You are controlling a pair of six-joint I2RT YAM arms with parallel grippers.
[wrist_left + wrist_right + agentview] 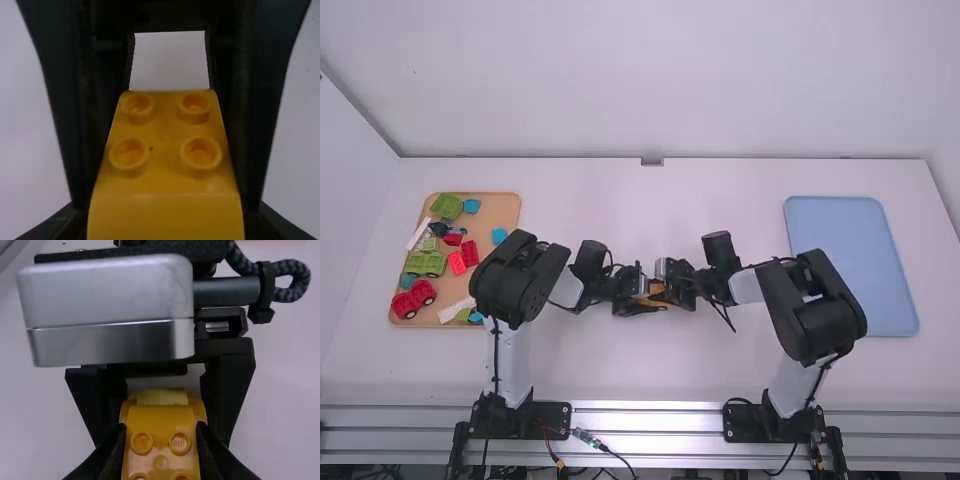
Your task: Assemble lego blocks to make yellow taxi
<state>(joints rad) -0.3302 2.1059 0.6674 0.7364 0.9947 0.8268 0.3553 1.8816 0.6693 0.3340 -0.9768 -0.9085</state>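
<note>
yellow lego blocks (160, 422) sit clamped by both the left gripper (646, 299) and right gripper (665, 295) (practically nose to nose). a blue tray (855, 265) lies at right.

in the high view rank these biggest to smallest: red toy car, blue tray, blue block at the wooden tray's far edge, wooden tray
1. Blue tray and wooden tray: too alike to rank
2. Red toy car
3. Blue block
</note>
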